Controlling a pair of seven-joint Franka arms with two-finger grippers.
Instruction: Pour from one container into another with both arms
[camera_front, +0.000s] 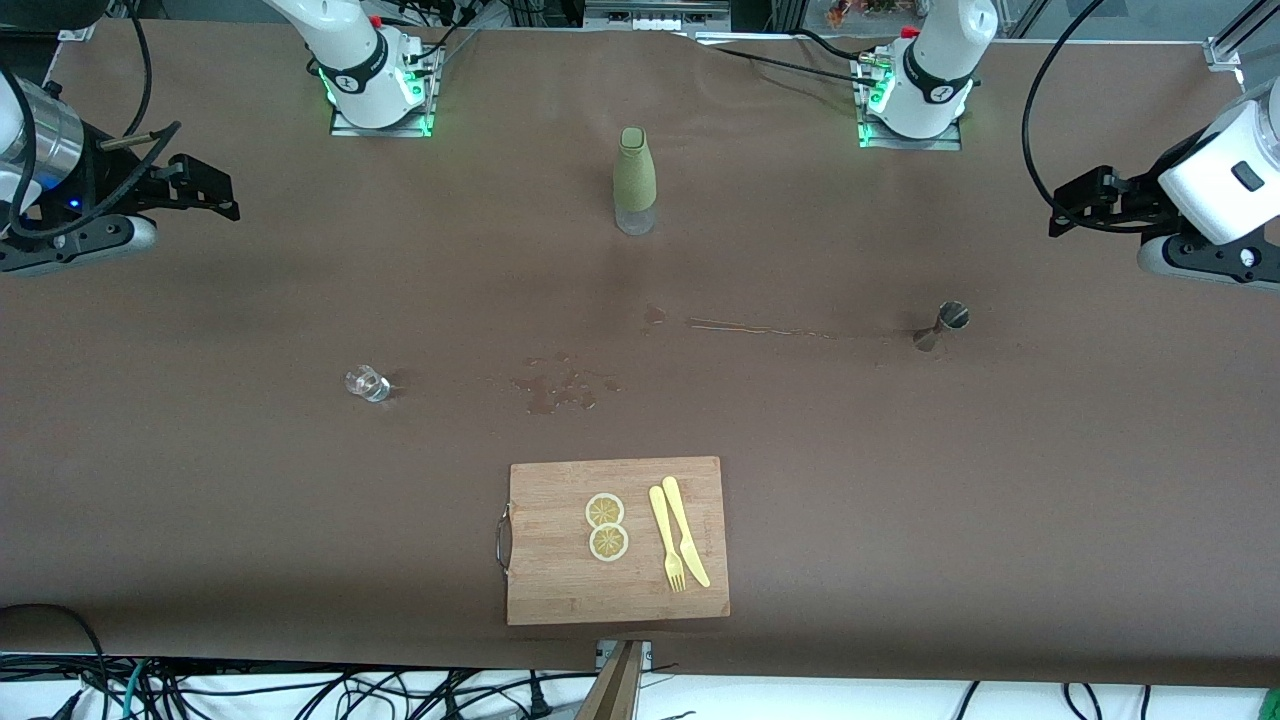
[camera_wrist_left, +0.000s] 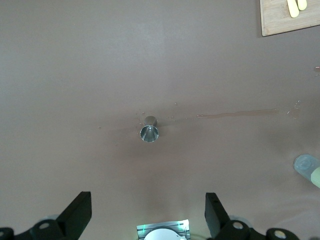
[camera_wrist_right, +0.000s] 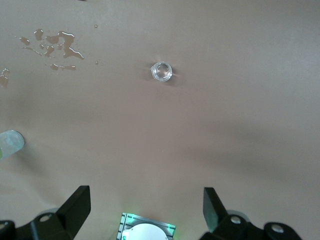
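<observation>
A small metal jigger stands upright toward the left arm's end of the table. A small clear glass stands toward the right arm's end. A bottle in a green sleeve stands upright between the two bases. My left gripper hangs open over the bare table at its own end, well apart from the jigger. My right gripper hangs open over its own end of the table, well apart from the glass. Neither holds anything.
Spilled liquid lies mid-table, and a thin wet streak runs toward the jigger. A wooden cutting board nearest the front camera bears two lemon slices, a yellow fork and a knife.
</observation>
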